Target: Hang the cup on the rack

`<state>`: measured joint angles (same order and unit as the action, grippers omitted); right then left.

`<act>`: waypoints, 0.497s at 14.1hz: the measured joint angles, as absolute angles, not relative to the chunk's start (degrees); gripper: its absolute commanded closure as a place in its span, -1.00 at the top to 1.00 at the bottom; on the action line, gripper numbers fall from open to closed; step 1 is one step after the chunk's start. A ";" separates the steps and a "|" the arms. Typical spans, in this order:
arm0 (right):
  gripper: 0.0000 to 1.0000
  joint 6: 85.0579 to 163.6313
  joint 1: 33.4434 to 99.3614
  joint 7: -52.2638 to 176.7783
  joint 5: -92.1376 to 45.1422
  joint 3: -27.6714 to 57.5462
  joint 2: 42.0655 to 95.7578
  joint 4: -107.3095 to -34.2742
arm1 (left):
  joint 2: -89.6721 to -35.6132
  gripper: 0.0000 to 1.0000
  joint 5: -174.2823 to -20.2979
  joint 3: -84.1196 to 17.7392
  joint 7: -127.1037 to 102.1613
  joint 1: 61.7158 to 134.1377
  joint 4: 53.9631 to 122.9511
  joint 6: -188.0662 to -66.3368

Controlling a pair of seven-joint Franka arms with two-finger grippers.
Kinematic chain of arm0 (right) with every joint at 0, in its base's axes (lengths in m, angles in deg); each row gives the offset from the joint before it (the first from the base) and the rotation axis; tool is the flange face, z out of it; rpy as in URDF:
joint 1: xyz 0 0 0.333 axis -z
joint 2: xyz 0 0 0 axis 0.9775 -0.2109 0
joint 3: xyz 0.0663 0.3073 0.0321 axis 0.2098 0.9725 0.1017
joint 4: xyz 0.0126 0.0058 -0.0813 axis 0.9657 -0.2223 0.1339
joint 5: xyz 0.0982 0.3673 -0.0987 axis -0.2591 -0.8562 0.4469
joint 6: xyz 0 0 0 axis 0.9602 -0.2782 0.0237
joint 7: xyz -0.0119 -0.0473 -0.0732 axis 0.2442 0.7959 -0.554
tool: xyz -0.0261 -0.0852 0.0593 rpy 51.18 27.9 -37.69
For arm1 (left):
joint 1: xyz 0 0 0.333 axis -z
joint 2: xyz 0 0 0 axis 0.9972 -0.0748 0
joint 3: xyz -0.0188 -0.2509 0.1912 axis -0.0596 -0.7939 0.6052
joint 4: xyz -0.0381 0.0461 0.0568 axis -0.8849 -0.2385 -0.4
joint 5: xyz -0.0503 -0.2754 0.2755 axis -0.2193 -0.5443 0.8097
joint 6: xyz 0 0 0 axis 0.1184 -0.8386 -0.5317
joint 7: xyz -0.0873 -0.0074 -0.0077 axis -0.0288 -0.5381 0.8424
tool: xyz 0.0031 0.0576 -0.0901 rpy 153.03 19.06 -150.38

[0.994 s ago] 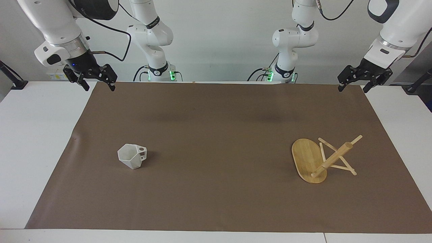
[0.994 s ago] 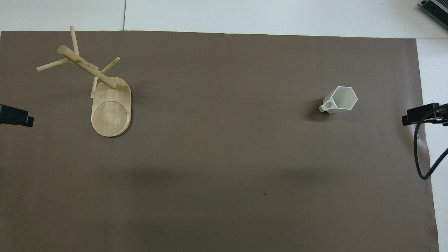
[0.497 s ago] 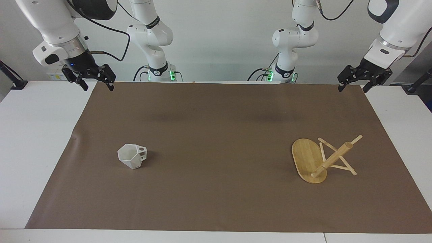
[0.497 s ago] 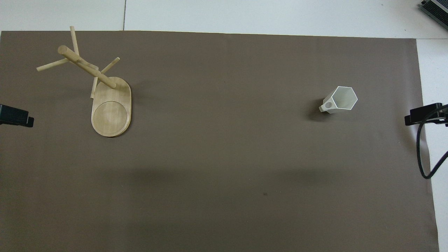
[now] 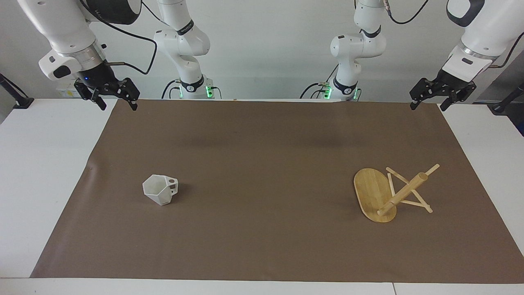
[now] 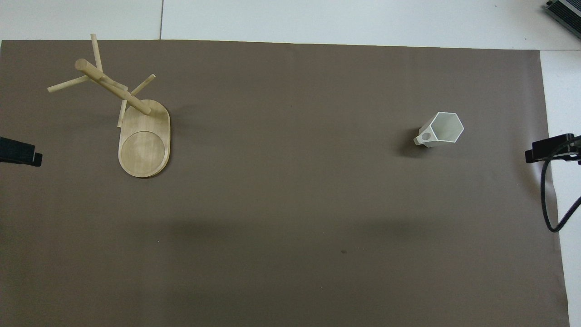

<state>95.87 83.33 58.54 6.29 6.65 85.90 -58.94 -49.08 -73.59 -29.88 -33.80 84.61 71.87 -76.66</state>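
The white faceted cup (image 5: 159,189) stands upright on the brown mat toward the right arm's end, its pierced handle pointing toward the rack; it also shows in the overhead view (image 6: 441,129). The bamboo rack (image 5: 387,194) stands on its oval base toward the left arm's end, with its post and thin pegs bare; in the overhead view the rack (image 6: 136,122) shows its base and pegs. My right gripper (image 5: 118,106) is open and empty over the mat's corner by the robots. My left gripper (image 5: 428,107) is open and empty over the other corner by the robots.
The brown mat (image 5: 262,229) covers most of the white table (image 5: 37,164). In the overhead view only a finger of each gripper shows at the mat's side edges, and a black cable (image 6: 547,200) hangs at the right arm's end.
Both grippers have stayed practically in place, still open. The cup and the rack have not moved.
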 measured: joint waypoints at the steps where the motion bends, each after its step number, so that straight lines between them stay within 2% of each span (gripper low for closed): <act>1: 1.00 95.88 83.33 58.54 6.29 6.65 85.90 -58.94 | -49.08 1.00 -73.59 -29.86 -33.79 84.61 71.87 -76.54; 7: 1.00 95.89 83.33 58.54 6.29 6.65 85.90 -58.95 | -49.08 1.00 -73.59 -29.93 -33.79 84.60 71.88 -76.42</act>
